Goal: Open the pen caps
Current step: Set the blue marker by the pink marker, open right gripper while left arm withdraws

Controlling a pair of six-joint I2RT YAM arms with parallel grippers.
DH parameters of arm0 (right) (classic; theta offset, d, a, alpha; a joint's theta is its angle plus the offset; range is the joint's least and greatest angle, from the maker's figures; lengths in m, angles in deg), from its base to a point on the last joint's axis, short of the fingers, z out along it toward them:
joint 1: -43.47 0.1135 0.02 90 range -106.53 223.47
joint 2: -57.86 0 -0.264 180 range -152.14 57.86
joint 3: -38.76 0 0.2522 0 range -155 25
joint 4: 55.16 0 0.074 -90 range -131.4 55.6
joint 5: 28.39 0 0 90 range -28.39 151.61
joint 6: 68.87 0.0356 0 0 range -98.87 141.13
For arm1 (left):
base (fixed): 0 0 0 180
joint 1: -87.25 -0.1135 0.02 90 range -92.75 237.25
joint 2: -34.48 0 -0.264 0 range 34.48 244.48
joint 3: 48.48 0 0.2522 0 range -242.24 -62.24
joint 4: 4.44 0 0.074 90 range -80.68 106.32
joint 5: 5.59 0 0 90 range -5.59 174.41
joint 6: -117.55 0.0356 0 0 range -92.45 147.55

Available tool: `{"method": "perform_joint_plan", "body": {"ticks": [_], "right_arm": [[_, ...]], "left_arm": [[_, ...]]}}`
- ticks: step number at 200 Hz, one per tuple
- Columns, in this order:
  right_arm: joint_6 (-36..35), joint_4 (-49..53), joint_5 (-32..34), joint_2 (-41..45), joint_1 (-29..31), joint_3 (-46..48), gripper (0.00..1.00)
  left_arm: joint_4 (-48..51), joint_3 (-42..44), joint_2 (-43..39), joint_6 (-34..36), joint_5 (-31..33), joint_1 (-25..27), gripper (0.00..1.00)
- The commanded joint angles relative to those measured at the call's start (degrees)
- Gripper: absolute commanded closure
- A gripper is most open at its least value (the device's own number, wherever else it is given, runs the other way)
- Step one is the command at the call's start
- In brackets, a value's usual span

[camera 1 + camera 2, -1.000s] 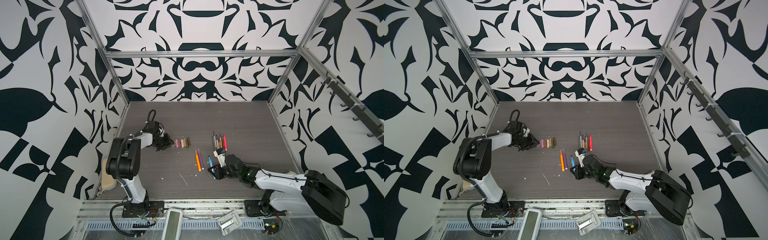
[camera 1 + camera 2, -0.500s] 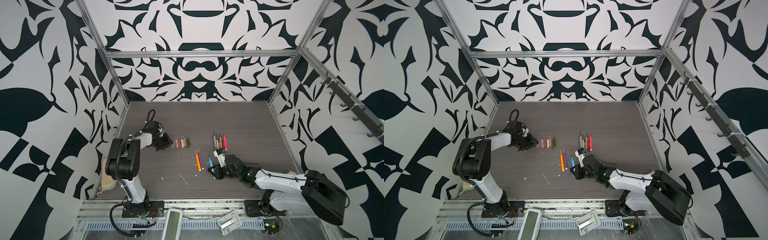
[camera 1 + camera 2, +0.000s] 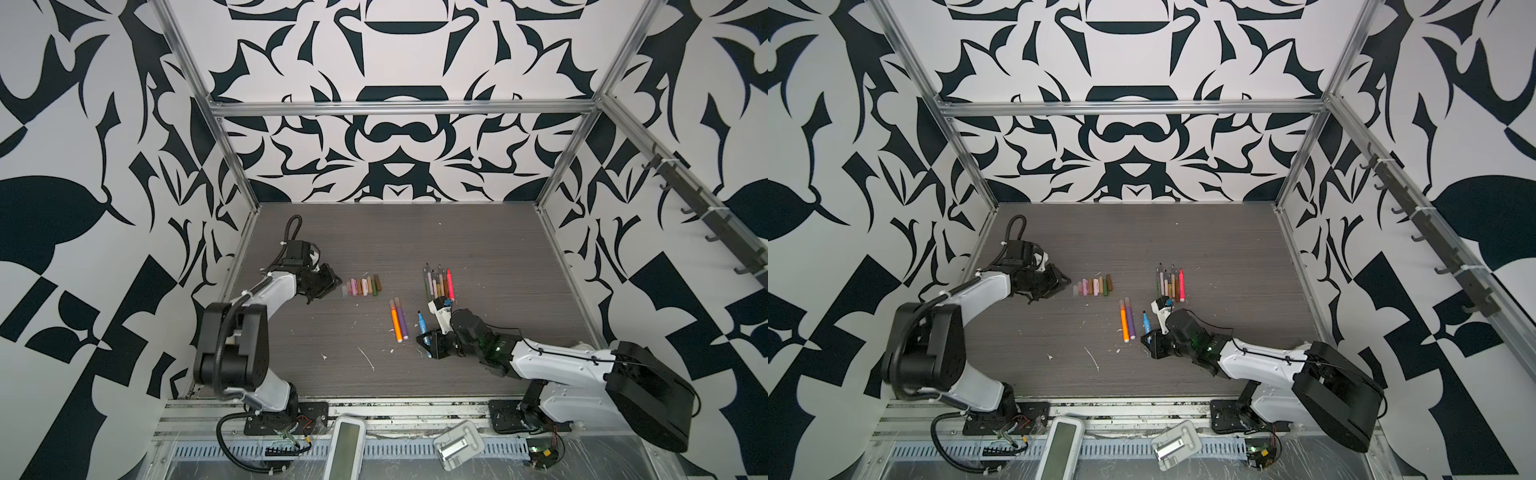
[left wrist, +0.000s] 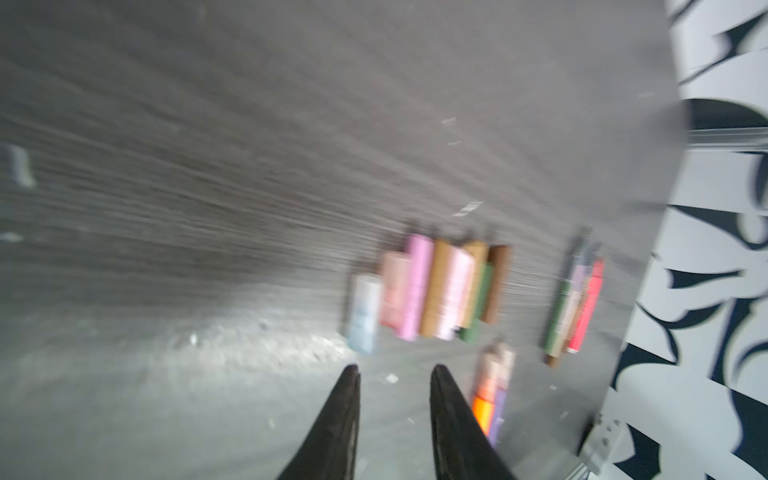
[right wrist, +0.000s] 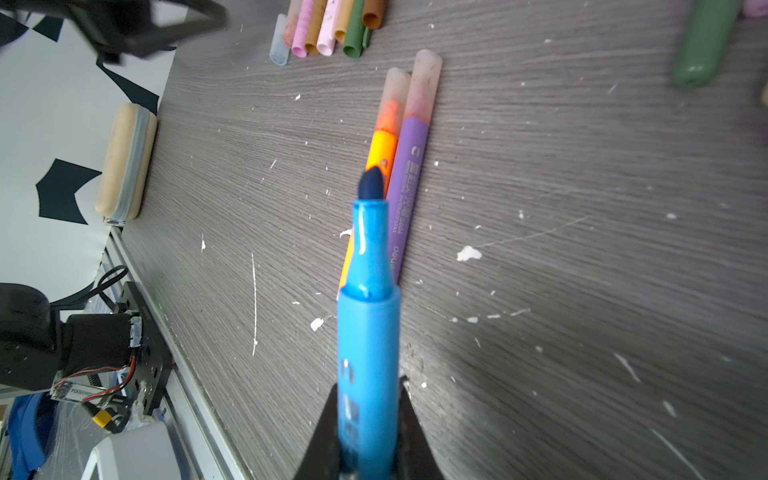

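A row of several pen caps [image 3: 360, 286] [image 3: 1094, 286] [image 4: 436, 291] [image 5: 328, 29] lies left of centre, with a pale translucent cap [image 4: 363, 311] at its left end. My left gripper [image 3: 336, 283] [image 3: 1065, 282] [image 4: 392, 372] stands open and empty just left of that row. My right gripper [image 3: 426, 338] [image 3: 1148, 338] [image 5: 368, 384] is shut on an uncapped blue pen [image 3: 422, 326] [image 5: 370, 311], its dark tip pointing away. An orange pen [image 3: 395, 322] [image 5: 384, 143] and a purple pen [image 3: 401, 318] [image 5: 409, 166] lie side by side, both capped.
Several uncapped pens [image 3: 438, 284] [image 3: 1170, 284] [image 4: 573, 299] lie in a bunch behind my right gripper. A beige block [image 5: 124, 162] rests at the table's left edge. White flecks dot the grey table [image 3: 478, 249]. Patterned walls and metal rails enclose it.
My left gripper's jaws have parted slightly beside the cap row, and its wrist view is blurred by motion. The right gripper has stayed still with the blue pen in it.
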Motion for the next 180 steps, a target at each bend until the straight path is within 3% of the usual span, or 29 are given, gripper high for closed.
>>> {"method": "perform_joint_plan", "body": {"ticks": [1, 38, 72, 96, 140, 180], "right_arm": [[0.17, 1.91, 0.93, 2.36, -2.39, -1.66, 1.00], [-1.82, 11.36, 1.89, 3.81, -13.18, -5.08, 1.00], [-5.75, 19.67, 2.98, 4.75, -27.70, -8.52, 1.00], [-9.83, 21.89, 2.75, 1.66, -34.89, -11.38, 1.00], [-15.47, 22.76, -4.96, -12.60, -40.57, -19.57, 1.00], [-15.65, 20.41, -9.96, -21.59, -40.96, -23.01, 1.00]], "left_arm": [[6.69, -1.38, -11.42, 0.38, -1.31, -0.20, 0.65], [18.92, -5.36, -28.34, 3.74, -6.81, -0.59, 0.58], [31.64, -8.88, -37.25, 10.31, -5.23, -0.68, 0.58], [36.05, -7.85, -41.92, 13.18, -0.76, -0.68, 0.58], [32.65, -2.69, -49.23, 11.64, 0.31, -0.60, 0.56], [32.29, -1.84, -47.71, 10.92, 1.51, -0.55, 0.57]]}}
